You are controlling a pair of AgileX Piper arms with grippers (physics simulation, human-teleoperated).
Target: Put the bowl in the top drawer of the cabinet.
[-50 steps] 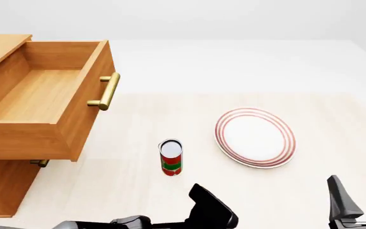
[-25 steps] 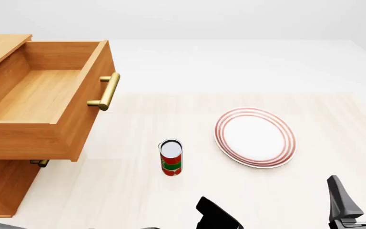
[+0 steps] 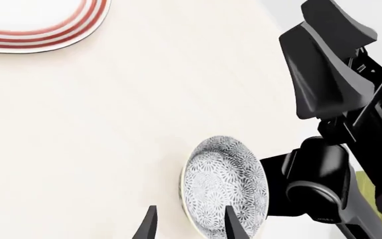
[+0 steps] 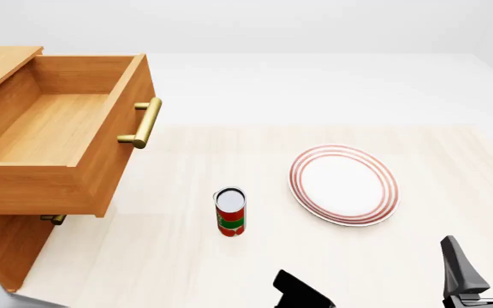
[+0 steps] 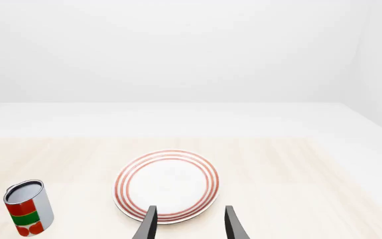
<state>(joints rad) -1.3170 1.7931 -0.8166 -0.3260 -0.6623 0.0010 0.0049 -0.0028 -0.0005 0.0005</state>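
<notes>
The bowl, white with a dense blue-grey floral pattern, shows only in the left wrist view, lying on the pale table close to my right arm. My left gripper is open just short of it, and one fingertip overlaps the bowl's rim in that view. The cabinet stands at the far left of the front view. Its top drawer is pulled out and empty, with its brass handle facing right. My right gripper is open at the lower right, holding nothing.
A red-ringed white plate lies right of centre, directly ahead of the right gripper. A red and green can stands upright between the plate and the cabinet. The lower drawer's handle peeks out under the open drawer.
My left arm has sunk toward the bottom edge of the front view, and only a small black part still shows. The right gripper, plate, can and drawer have not moved.
</notes>
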